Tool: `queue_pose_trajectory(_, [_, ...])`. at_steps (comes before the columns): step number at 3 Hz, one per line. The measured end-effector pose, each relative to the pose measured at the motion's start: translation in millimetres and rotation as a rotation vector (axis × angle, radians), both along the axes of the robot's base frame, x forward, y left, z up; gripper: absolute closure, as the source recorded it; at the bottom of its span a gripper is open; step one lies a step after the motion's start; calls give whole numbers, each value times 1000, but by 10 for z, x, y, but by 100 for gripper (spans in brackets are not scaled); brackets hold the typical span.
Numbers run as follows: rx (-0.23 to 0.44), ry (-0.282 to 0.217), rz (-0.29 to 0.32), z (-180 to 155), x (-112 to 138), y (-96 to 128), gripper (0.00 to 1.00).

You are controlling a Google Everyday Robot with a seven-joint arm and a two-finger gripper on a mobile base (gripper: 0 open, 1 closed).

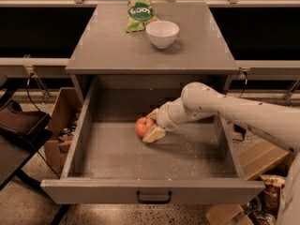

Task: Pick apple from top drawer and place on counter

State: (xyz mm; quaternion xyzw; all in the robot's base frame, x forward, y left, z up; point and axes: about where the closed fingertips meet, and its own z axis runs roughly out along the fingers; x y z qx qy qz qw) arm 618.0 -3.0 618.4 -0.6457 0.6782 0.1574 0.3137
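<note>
Inside the top drawer [112, 161], which stands open below the counter [112, 50], lies 1 item: the apple [142, 127]. It is left of the drawer's centre and toward the back wall, and is red-orange with a paler patch. Pale crumbs are scattered over the drawer floor, densest at 4 o'clock from the apple. A dark handle [153, 198] is fixed at the middle of the drawer front.

The gripper [151, 124] enters the drawer from 3 o'clock on a white arm [220, 109]. Its 2 fingers [155, 134] are partly open and closing on the apple, 1 at the apple's 1 o'clock and 1 at its 5 o'clock. The apple protrudes from the jaws toward 9 o'clock. Whether it is clear of the drawer floor cannot be determined.

On the counter, a flat matte grey surface, 2 items occupy the rear half. A white bowl [162, 33] stands upright. A green snack bag [139, 13] lies just beside it at its 10 o'clock.

At 9 o'clock from the cabinet, an open cardboard box [65, 121] sits on the speckled floor; its contents are too small to identify. More cardboard [262, 158] lies at 4 o'clock.
</note>
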Motion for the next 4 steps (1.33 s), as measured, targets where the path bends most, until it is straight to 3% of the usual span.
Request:
queue_pose_trajectory(2, [-14, 7, -2, 323, -123, -110, 93])
queue_pose_trajectory(3, [-13, 2, 8, 515, -166, -53, 100])
queue_pose_trajectory(4, [-9, -17, 6, 1144, -220, 124, 100])
